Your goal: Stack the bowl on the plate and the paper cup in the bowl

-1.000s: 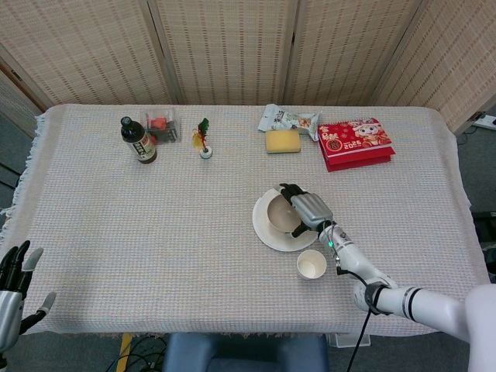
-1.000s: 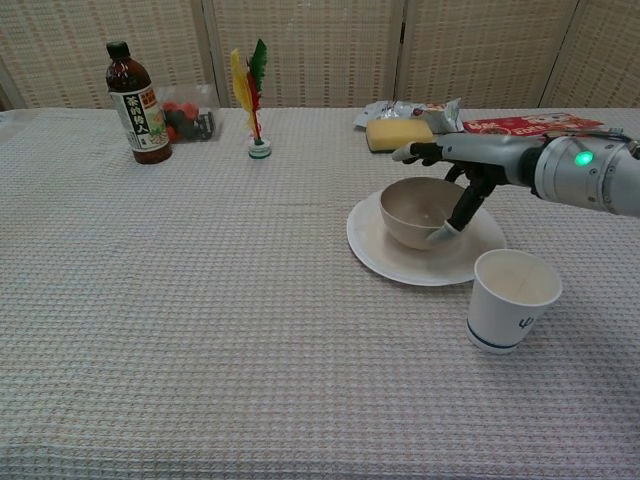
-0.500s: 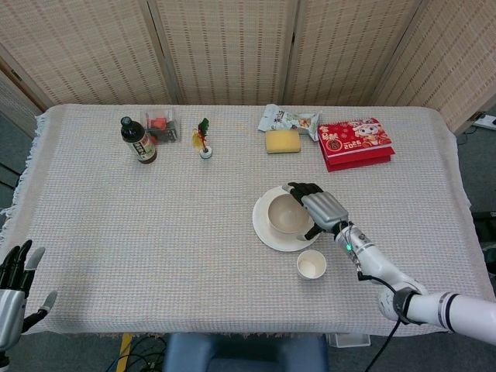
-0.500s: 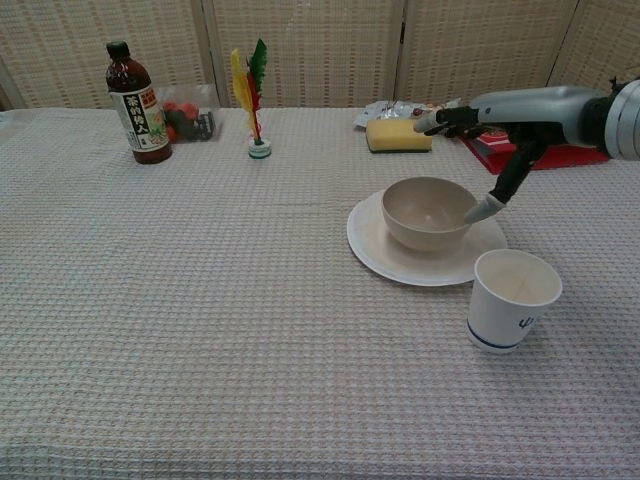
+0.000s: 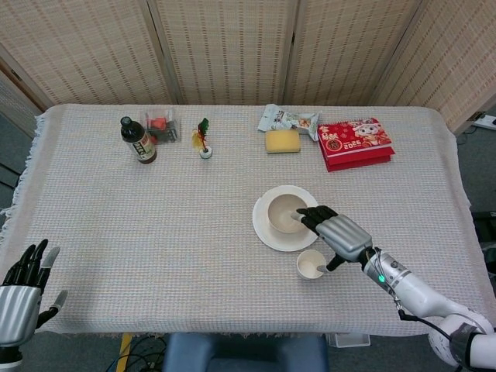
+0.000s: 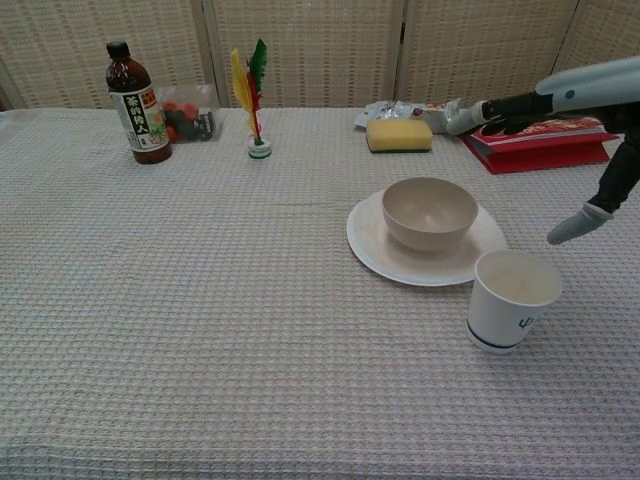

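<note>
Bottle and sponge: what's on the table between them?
A feather shuttlecock stands between the bottle and the yellow sponge; the chest view shows it best.

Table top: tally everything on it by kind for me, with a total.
Tableware: 3, bowl, plate, paper cup
Bottles: 1, tea bottle
Shuttlecocks: 1, feather shuttlecock
Sponges: 1, yellow sponge
Packets and boxes: 2, snack packet, clear box
Calendars: 1, red desk calendar
Total: 9
</note>
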